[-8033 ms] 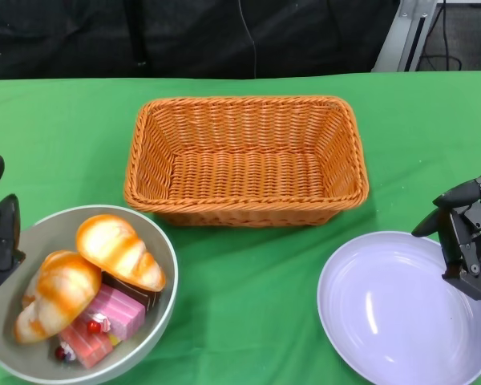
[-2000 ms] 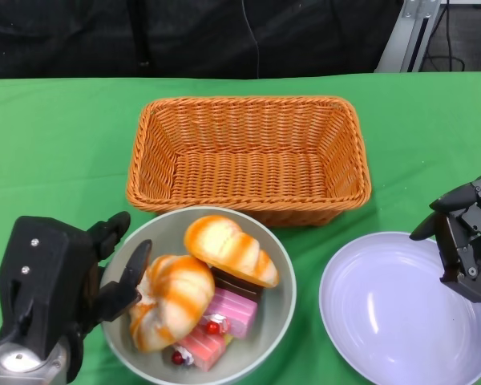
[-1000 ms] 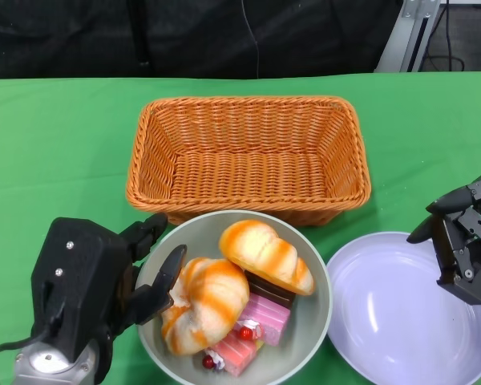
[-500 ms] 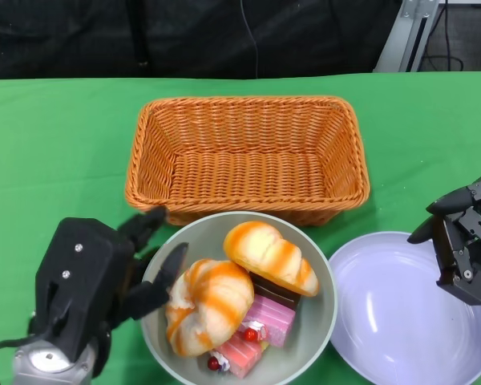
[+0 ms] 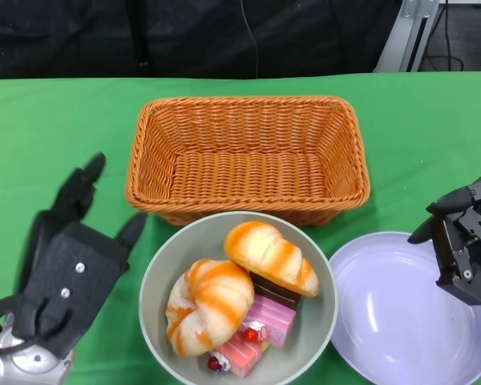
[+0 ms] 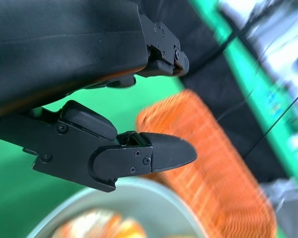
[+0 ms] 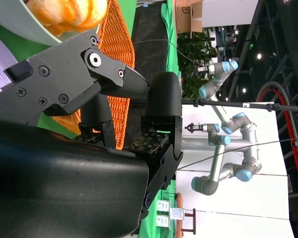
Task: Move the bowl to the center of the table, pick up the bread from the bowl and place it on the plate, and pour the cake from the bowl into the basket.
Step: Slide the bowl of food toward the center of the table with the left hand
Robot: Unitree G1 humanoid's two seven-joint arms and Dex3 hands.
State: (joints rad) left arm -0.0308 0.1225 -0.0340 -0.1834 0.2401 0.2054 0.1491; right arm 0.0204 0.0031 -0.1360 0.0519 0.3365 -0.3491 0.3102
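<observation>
I see the grey bowl (image 5: 238, 301) on the green counter (image 5: 56, 136), just in front of the wicker basket (image 5: 247, 157) and beside the lavender plate (image 5: 405, 313). In it lie two orange-striped bread rolls (image 5: 271, 257) over pink cake slices (image 5: 260, 325) — one roll (image 5: 211, 305) leans at the bowl's left side. My left robot hand (image 5: 68, 265) is apart from the bowl, fingers spread wide, holding nothing. My right robot hand (image 5: 463, 241) hangs over the plate's right edge — fingers nearly closed, empty.
</observation>
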